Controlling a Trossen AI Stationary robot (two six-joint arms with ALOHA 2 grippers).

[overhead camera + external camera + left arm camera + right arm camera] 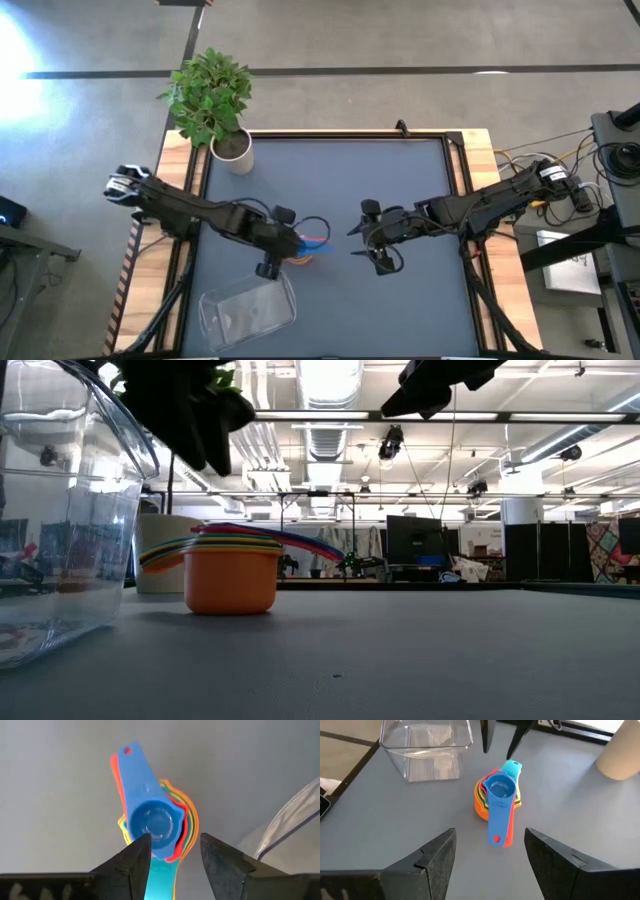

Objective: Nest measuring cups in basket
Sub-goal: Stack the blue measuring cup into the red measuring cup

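Observation:
The measuring cups (497,790) stand nested in one stack on the grey table, beside the basket. The orange cup (230,582) is at the bottom with its base on the table, and the blue one (152,822) is on top. Their handles fan out to either side. The clear basket (248,308) stands at the near left with nothing in it. My left gripper (175,855) hangs open just above the stack, pointing steeply down, touching nothing. My right gripper (490,855) hovers open to the right of the stack, well above the table.
A white pot with a green plant (232,150) stands at the table's far left corner. The grey table top (420,310) lies bare to the right of the stack and toward the near right.

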